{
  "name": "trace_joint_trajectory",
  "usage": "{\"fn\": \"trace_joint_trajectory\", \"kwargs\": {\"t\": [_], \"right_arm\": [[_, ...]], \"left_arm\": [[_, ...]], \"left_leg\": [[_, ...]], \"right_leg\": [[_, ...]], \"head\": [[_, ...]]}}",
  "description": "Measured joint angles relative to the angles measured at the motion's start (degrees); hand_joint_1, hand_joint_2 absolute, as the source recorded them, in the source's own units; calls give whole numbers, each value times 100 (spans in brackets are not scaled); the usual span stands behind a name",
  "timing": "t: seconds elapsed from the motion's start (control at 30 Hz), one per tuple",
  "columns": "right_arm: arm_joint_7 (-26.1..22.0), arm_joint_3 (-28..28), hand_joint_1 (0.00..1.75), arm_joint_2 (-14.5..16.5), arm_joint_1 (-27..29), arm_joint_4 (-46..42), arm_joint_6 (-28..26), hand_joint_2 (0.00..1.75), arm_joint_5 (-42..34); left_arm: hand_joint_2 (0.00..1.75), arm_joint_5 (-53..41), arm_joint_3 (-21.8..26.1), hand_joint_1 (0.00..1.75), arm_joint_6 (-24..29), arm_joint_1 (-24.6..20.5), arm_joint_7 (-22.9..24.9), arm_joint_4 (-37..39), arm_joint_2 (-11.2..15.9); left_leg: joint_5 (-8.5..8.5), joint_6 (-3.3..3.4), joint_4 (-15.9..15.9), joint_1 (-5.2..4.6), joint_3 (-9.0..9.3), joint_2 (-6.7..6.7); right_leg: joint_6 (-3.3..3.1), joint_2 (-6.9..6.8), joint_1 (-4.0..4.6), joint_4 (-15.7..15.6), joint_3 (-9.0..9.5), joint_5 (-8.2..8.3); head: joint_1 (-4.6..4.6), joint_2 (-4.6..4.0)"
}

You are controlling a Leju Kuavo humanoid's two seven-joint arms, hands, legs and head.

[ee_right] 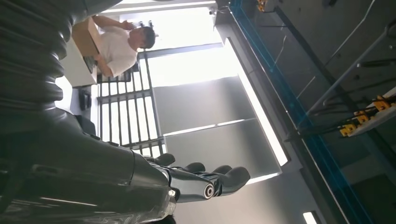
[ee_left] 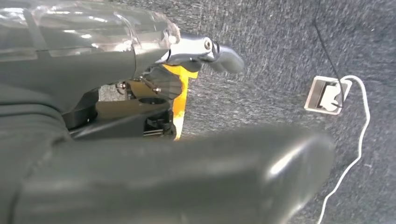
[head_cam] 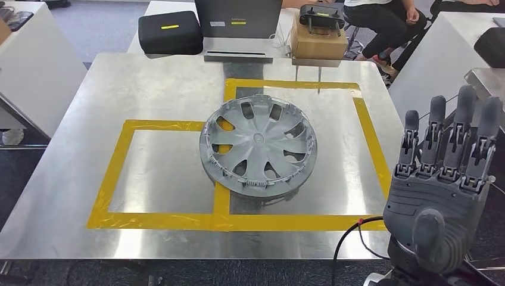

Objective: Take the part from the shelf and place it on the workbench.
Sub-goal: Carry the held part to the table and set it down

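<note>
A grey wheel cover (head_cam: 259,147) lies flat on the steel workbench (head_cam: 161,83), across the yellow tape outlines (head_cam: 119,173). My right hand (head_cam: 443,179) is raised at the bench's right edge, fingers straight and apart, holding nothing and well clear of the wheel cover. In the right wrist view the right hand's fingers (ee_right: 205,179) are extended with nothing in them. The left wrist view looks at the floor, with the left hand's fingers (ee_left: 219,56) stretched out and nothing held.
Beyond the bench stand a black case (head_cam: 170,33), a dark monitor (head_cam: 238,18) and a cardboard box (head_cam: 318,39) with a controller on top. A seated person (head_cam: 387,24) is at the back right. White tables flank both sides.
</note>
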Motion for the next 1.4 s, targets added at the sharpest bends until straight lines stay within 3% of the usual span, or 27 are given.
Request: {"fn": "trace_joint_trajectory", "kwargs": {"t": [0.1,0.13,0.17,0.2,0.23,0.27,0.33,0.37,0.47,0.53,0.6,0.63,0.67,0.7,0.73,0.8,0.87,0.97,1.0,1.03,1.13,1.17,1.2,1.23,1.3,1.37,1.4], "right_arm": [[85,-65,0,-45,-47,-67,-28,175,-4],[104,-86,0,-53,-50,-76,-36,175,-5],[116,-102,0,-59,-49,-84,-38,175,-6],[124,-111,0,-64,-50,-91,-37,175,-4],[133,-115,0,-66,-52,-96,-34,175,-2],[142,-116,0,-68,-55,-103,-32,175,3],[150,-123,0,-73,-65,-125,-29,175,18],[151,-127,0,-75,-69,-137,-28,175,27],[153,-137,0,-75,-73,-151,-25,175,38],[157,-138,0,-74,-74,-150,-23,175,38],[162,-137,0,-74,-69,-147,-22,175,37],[162,-136,0,-73,-67,-147,-22,175,37],[163,-135,0,-73,-65,-146,-22,175,37],[163,-135,0,-73,-64,-145,-22,175,37],[163,-135,0,-73,-64,-145,-22,175,37],[163,-134,0,-74,-64,-147,-22,175,44],[167,-134,0,-73,-71,-157,-26,175,77],[186,-134,0,-74,-71,-167,-50,175,142],[193,-136,0,-75,-69,-170,-59,175,156],[201,-137,0,-76,-66,-173,-67,175,171],[234,-138,0,-78,-62,-179,-90,175,226],[247,-137,0,-77,-61,-179,-96,175,240],[260,-137,0,-76,-59,-179,-102,175,250],[268,-135,0,-76,-58,-179,-108,175,263],[274,-134,0,-77,-61,-186,-129,175,297],[286,-133,0,-77,-70,-207,-163,175,337],[296,-132,0,-78,-73,-217,-181,175,355]], "left_arm": [[0,-51,0,0,10,-8,89,0,-26],[0,-67,0,0,11,-7,111,1,-32],[0,-85,0,0,13,-7,136,1,-33],[0,-103,0,0,15,-7,158,1,-33],[0,-118,0,0,18,-7,177,0,-33],[0,-130,-1,0,21,-8,192,-1,-36],[0,-150,-2,0,26,-12,210,-2,-47],[0,-156,-2,0,26,-14,218,-2,-51],[0,-169,-4,0,28,-13,234,-1,-54],[0,-172,-6,0,29,-12,239,1,-51],[0,-172,-7,0,29,-14,243,1,-44],[0,-172,-7,0,29,-14,243,1,-41],[0,-172,-7,0,29,-13,243,1,-38],[0,-172,-7,0,28,-13,243,1,-37],[0,-172,-7,0,28,-14,244,1,-34],[0,-175,-7,0,26,-21,248,0,-32],[0,-184,-7,0,25,-33,263,-1,-29],[0,-191,-7,0,25,-37,291,-2,-31],[0,-191,-7,0,25,-41,297,-2,-32],[0,-192,-7,0,25,-45,302,-2,-33],[0,-202,-7,0,25,-47,334,-2,-34],[0,-206,-7,0,25,-44,349,-2,-33],[0,-209,-7,0,25,-42,359,-2,-32],[0,-212,-7,0,23,-41,366,-2,-32],[0,-226,-7,0,17,-43,379,-2,-37],[0,-245,-7,0,14,-45,388,-2,-42],[0,-254,-7,0,14,-45,390,-2,-44]], "left_leg": [[31,81,-12,-20,-27,7],[43,103,-11,-38,-46,8],[59,126,-11,-60,-67,6],[76,145,-11,-84,-86,1],[93,158,-11,-108,-98,-8],[111,165,-12,-126,-106,-18],[158,139,-12,-150,-126,-36],[187,109,-15,-141,-137,-39],[245,-3,-35,-111,-173,-34],[-19,-64,148,-107,-255,-23],[-530,-125,714,-74,-425,-15],[-719,-155,1047,-55,-502,-13],[-787,-181,1278,-38,-526,-10],[-733,-203,1340,-22,-462,-6],[-593,-223,1195,-8,-293,1],[-355,-249,481,15,255,5],[-345,-213,-85,8,616,-10],[-314,-51,-211,-25,590,-22],[-267,15,-217,-25,553,-19],[-211,75,-226,-19,502,-15],[-29,155,-221,-35,283,-19],[31,161,-217,-49,202,-21],[89,163,-214,-65,127,-22],[143,162,-213,-82,59,-23],[242,150,-212,-113,-42,-27],[337,109,-213,-132,-104,-27],[385,77,-219,-125,-124,-22]], "right_leg": [[48,-1,-5,931,-331,-587],[48,-1,-4,1254,-445,-723],[34,-1,0,1422,-493,-753],[5,-1,8,1374,-443,-668],[-42,0,25,1107,-288,-496],[-110,2,55,701,-65,-308],[-229,-1,115,-6,313,-92],[-262,-2,141,-183,390,-64],[-279,-14,151,-320,374,45],[-305,-34,114,-428,325,190],[-316,-44,94,-457,210,303],[-309,-48,89,-446,139,349],[-298,-53,84,-428,69,389],[-282,-57,77,-403,-3,425],[-260,-59,66,-369,-74,455],[-209,-58,50,-276,-195,492],[-145,-54,48,-198,-265,532],[-31,-48,26,-183,-297,600],[2,-45,15,-139,-323,527],[32,-41,7,2,-370,354],[83,-36,-1,995,-596,-449],[81,-34,0,1279,-620,-574],[66,-33,2,1385,-565,-564],[38,-32,8,1289,-421,-448],[-70,-29,50,545,110,-145],[-173,-28,97,-262,592,-54],[-200,-26,120,-461,688,-67]], "head": [[98,0],[128,0],[152,0],[173,0],[189,0],[202,0],[194,0],[192,0],[216,0],[188,0],[112,0],[79,0],[55,0],[42,0],[37,0],[22,0],[8,0],[10,0],[13,0],[24,0],[99,0],[125,0],[147,0],[166,0],[196,0],[203,0],[202,0]]}}
